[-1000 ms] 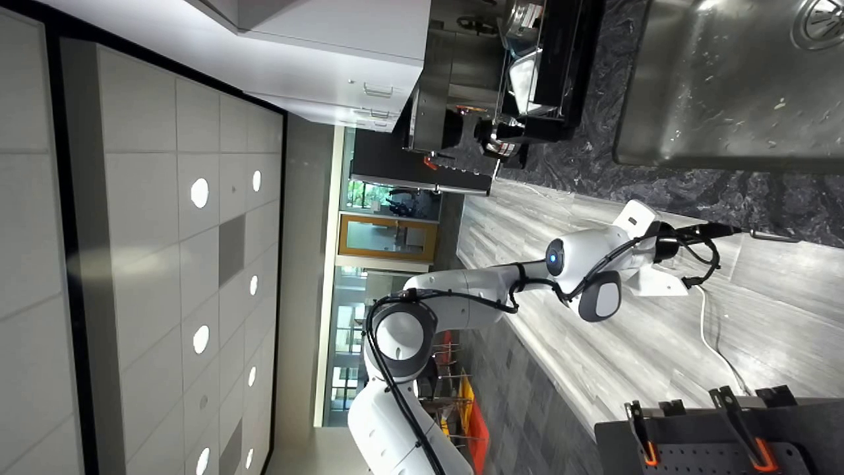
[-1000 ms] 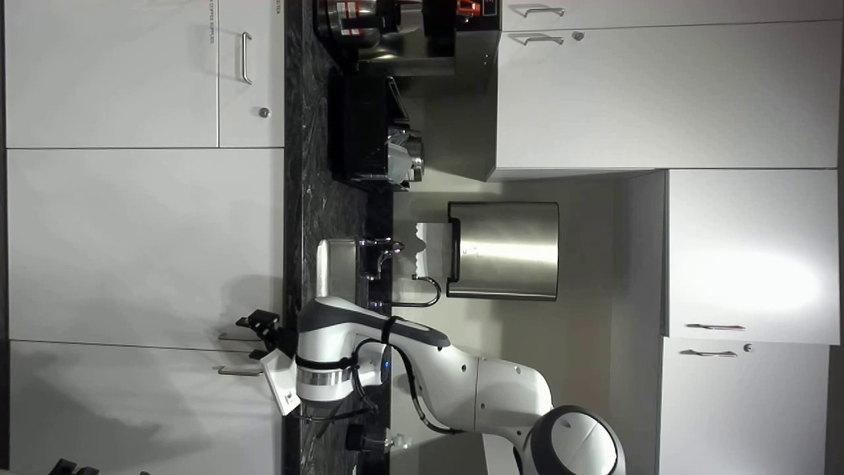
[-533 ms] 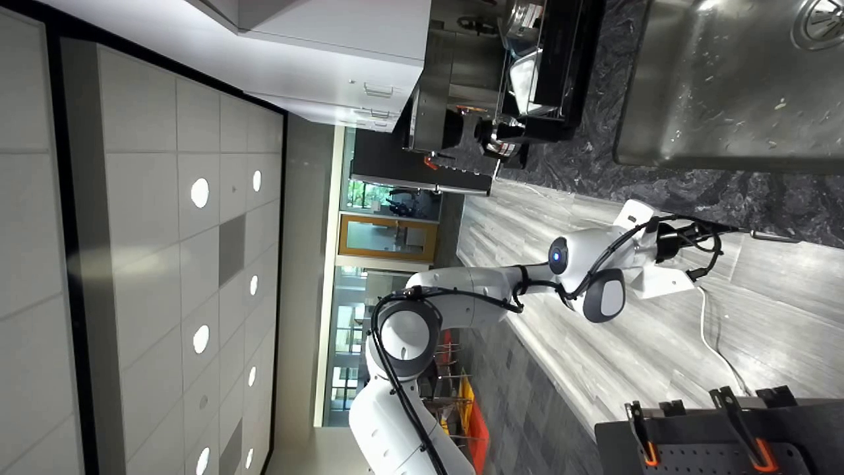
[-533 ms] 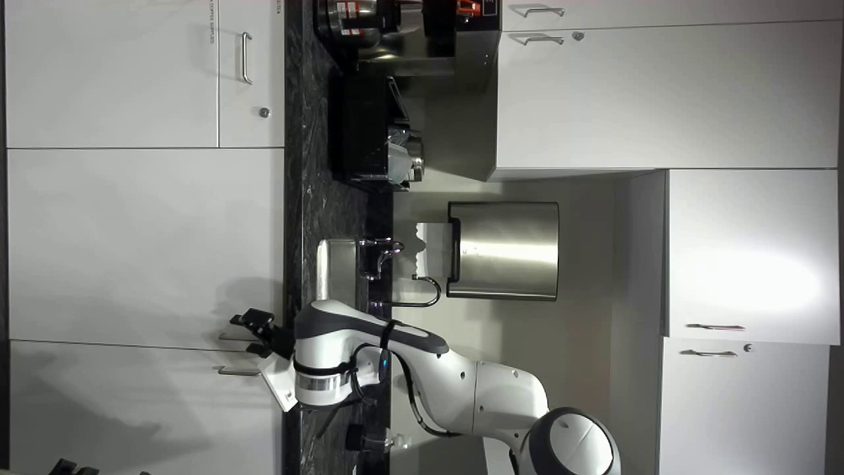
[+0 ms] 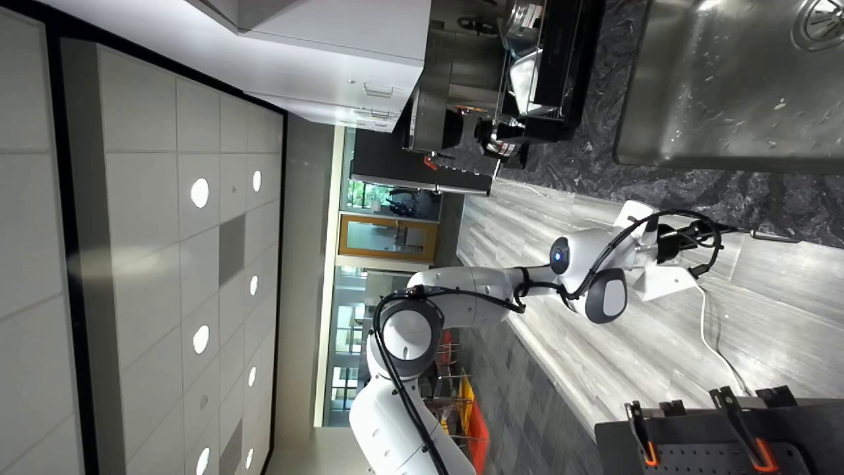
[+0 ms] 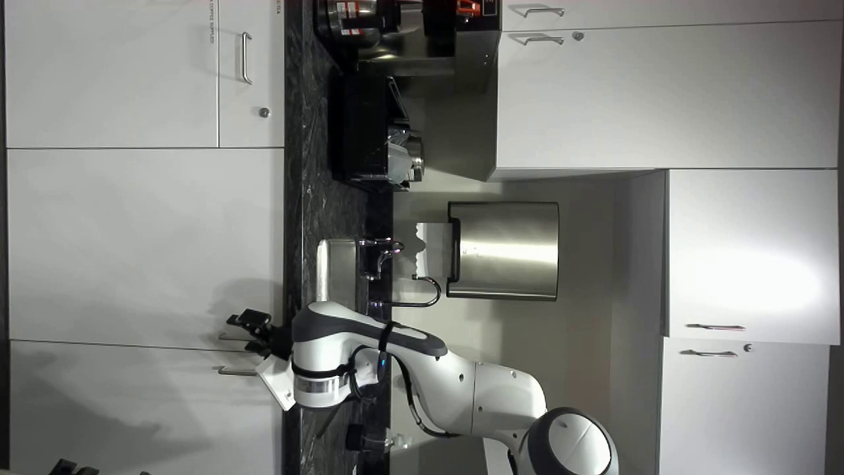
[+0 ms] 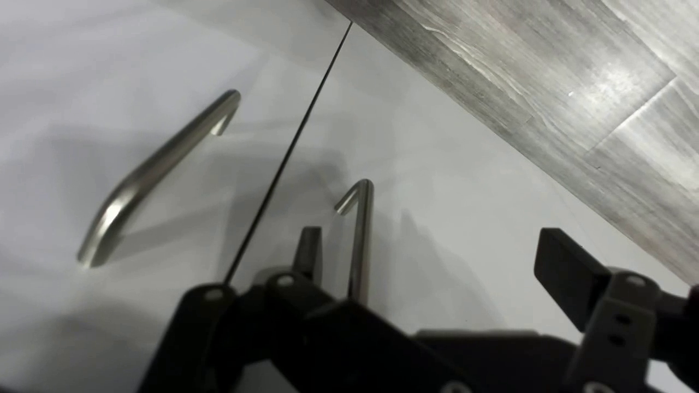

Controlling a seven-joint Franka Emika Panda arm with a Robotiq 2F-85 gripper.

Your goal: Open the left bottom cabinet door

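The left bottom cabinet door point(image 6: 138, 244) is a pale flat panel under the counter, lying flush with its neighbour; the picture is turned on its side. Its slim metal handle point(image 7: 362, 240) stands between the black fingers point(image 7: 570, 273) of my gripper point(image 7: 430, 240) in the wrist view, much closer to the left finger and apart from both pads. The jaws are wide and grip nothing. In an exterior view, the gripper point(image 6: 242, 334) straddles that handle, partly covering it. From another angle, my gripper point(image 5: 722, 229) is beside the counter edge, and its fingers are hard to make out.
The matching neighbouring panel point(image 6: 132, 415) has its own handle point(image 7: 164, 158), across a thin seam. Above the doors runs a dark stone countertop point(image 6: 313, 198) with a steel sink point(image 5: 699, 132). Black clamps with orange tips point(image 5: 765, 455) sit at a table edge; a white cable point(image 5: 704, 330) lies on the floor.
The gripper has barely moved, only turned a little, and the handle still sits between its fingers in the exterior view. The wrist cable loop has swung. The doors have not moved.
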